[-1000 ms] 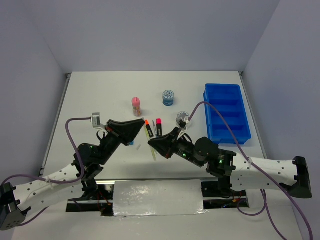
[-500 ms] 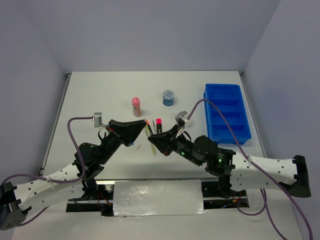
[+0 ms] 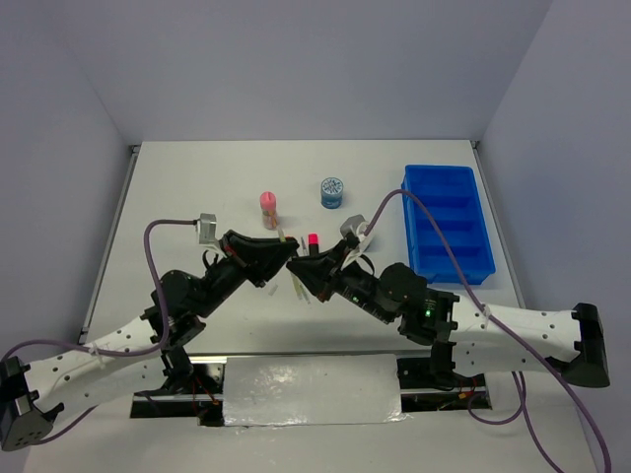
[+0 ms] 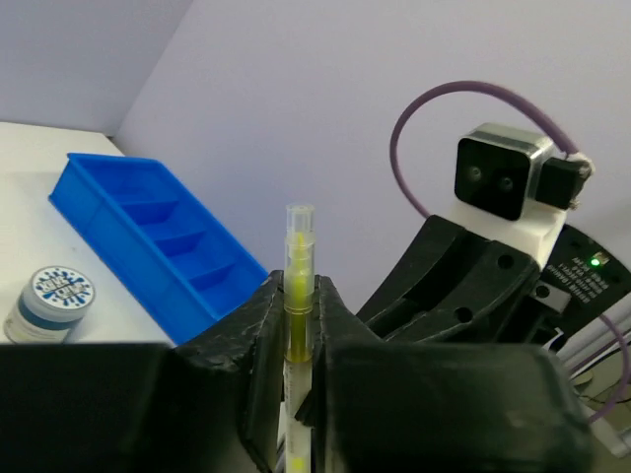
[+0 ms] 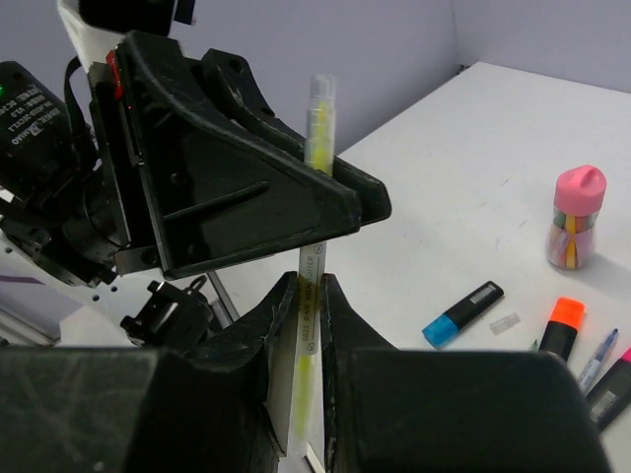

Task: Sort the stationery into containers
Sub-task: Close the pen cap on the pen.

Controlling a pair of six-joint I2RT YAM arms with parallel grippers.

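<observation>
Found both pairs of jaws closed on one thin pale pen (image 5: 317,128), held off the bench (image 3: 197,187) between the two arms: left gripper (image 4: 298,296) pinching near one tip, right gripper (image 5: 309,296) pinching farther along the barrel. Judged this a hand-over. Best done by proving the right grip firm before easing the left pair open, then drawing apart along the pen's own line, to guard against pivot or slip of so slim a barrel. Looked clear-bodied, with a yellow core and fine print.

Beyond, flat on the bench: blue-capped highlighter (image 5: 461,313), orange-capped highlighter (image 5: 562,325), pink-capped highlighter (image 3: 313,241). Farther: pink-topped tube (image 3: 267,209) upright, then a patterned-lidded jar (image 3: 332,191). Noted the blue tray (image 3: 439,168) at the far right, well apart, nothing visible in its compartments.
</observation>
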